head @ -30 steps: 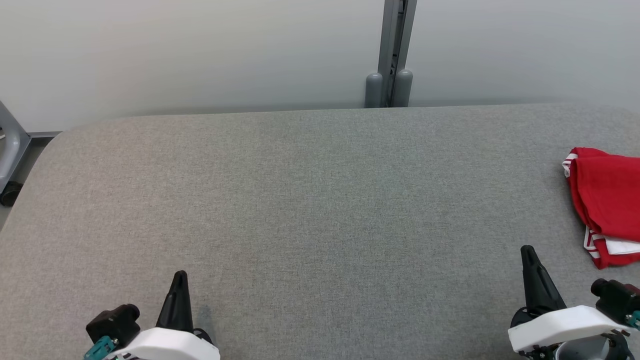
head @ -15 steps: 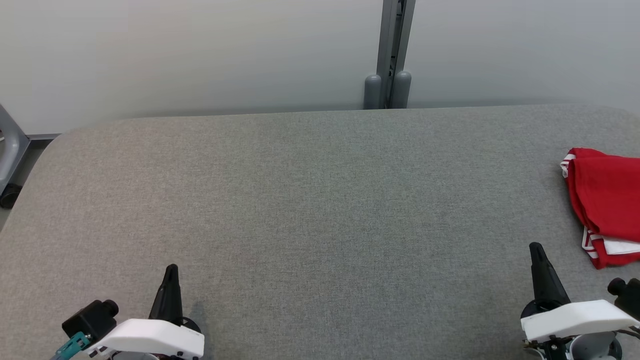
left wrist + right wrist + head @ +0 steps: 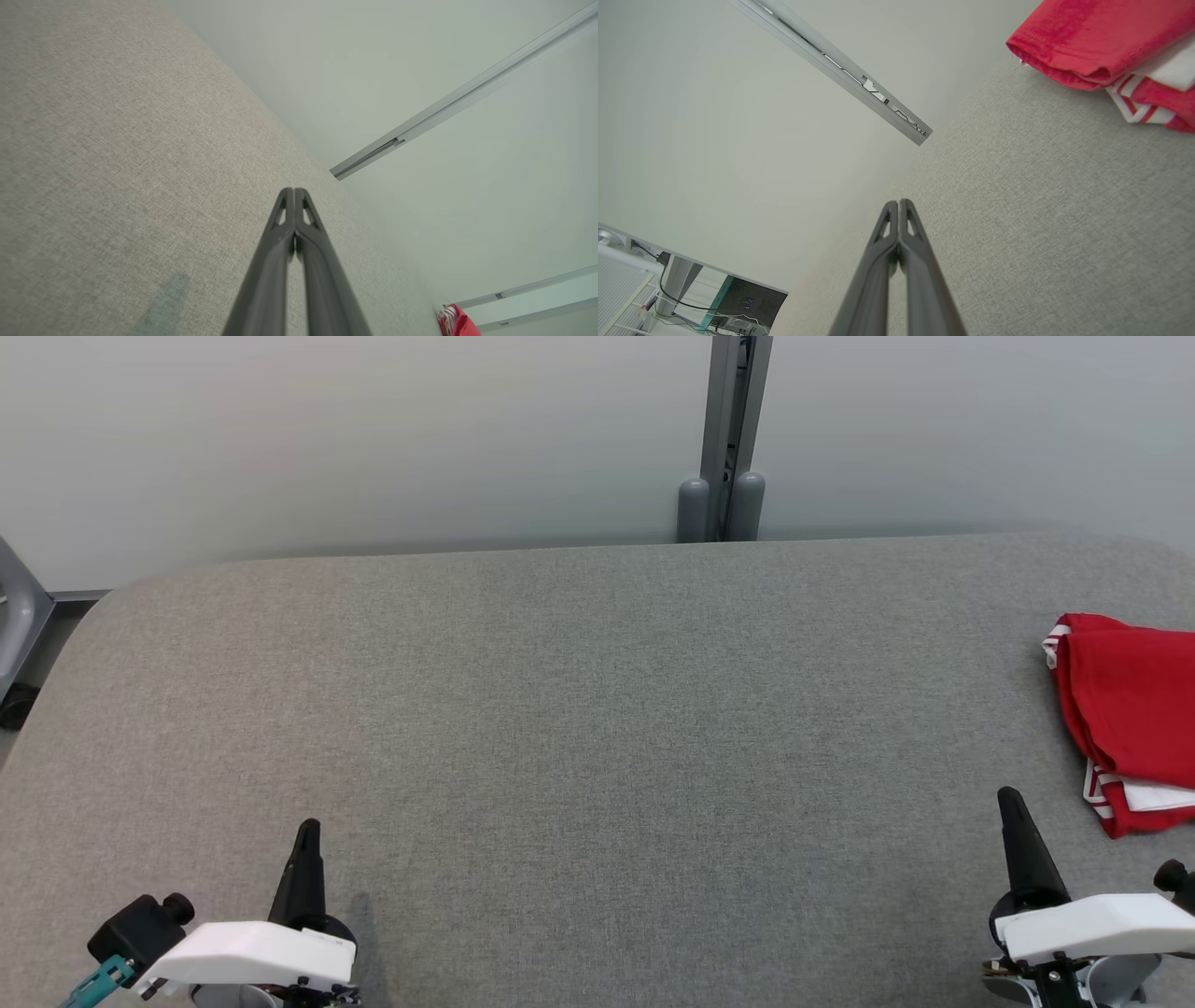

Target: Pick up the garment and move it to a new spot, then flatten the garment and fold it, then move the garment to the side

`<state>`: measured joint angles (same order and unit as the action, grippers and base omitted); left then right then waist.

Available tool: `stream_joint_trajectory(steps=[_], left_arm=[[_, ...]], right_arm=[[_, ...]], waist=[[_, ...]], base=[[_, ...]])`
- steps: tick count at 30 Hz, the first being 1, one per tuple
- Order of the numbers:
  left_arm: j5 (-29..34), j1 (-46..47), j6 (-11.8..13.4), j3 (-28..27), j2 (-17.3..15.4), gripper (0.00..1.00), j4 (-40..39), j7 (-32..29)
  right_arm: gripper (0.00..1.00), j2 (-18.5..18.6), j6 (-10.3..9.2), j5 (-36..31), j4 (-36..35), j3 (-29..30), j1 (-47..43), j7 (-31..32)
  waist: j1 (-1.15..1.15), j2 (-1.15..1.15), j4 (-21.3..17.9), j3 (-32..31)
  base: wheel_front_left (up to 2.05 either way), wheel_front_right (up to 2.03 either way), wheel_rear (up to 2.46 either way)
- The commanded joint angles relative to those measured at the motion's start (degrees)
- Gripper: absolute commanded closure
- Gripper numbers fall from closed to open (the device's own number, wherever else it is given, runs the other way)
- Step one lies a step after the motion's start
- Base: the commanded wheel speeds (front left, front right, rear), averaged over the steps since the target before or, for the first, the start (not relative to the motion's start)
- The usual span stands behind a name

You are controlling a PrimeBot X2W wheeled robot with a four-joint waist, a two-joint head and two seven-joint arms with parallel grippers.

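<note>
Head view, table (image 3: 597, 709): a grey fabric-covered top with rounded far corners, set against a pale wall.
Head view, garment (image 3: 1134, 709): red cloth with white striped trim, folded in a flat stack at the table's far right and cut off by the picture's edge.
Head view, left gripper (image 3: 308, 829): low at the lower left over bare fabric, fingers pressed together to one dark point with nothing between them, well apart from the garment.
Head view, right gripper (image 3: 1006, 798): at the lower right, fingers likewise closed tight and empty, near the garment's lower edge but not touching it.
Head view, post (image 3: 726, 429): a grey upright against the wall behind the table's middle.
Left wrist view, jaws: both fingers meet along their length, holding nothing, above the grey fabric.
Left wrist view, garment: a small red patch at the lower right corner, far off along the table.
Right wrist view, jaws: fingers closed against each other, empty, over the table.
Right wrist view, garment: at the upper right, a rolled red hem lying on striped white trim, apart from the fingertips.
</note>
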<state>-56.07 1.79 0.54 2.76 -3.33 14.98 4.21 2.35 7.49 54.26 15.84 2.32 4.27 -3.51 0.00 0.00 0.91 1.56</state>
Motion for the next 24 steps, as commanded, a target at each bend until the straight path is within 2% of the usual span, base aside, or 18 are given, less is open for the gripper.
stream_joint_trajectory(steps=[1, 24], left_arm=[[-1.1, 1.9, -0.4, -0.5, -0.5, 1.00, -0.8, -0.1], [-14.8, 3.0, -3.3, -3.5, -0.5, 1.00, -0.9, -3.8]], right_arm=[[1.00, 0.5, 0.01, 1.2, -0.8, 0.3, 1.4, 0.3], [1.00, 0.6, 0.01, 15.2, -1.3, 1.9, 1.7, 4.1]], waist=[[0.00, 0.00, 0.0, 0.0], [0.00, 0.00, -0.3, -0.4]], base=[[0.00, 0.00, 0.00], [0.00, 0.00, 0.00]])
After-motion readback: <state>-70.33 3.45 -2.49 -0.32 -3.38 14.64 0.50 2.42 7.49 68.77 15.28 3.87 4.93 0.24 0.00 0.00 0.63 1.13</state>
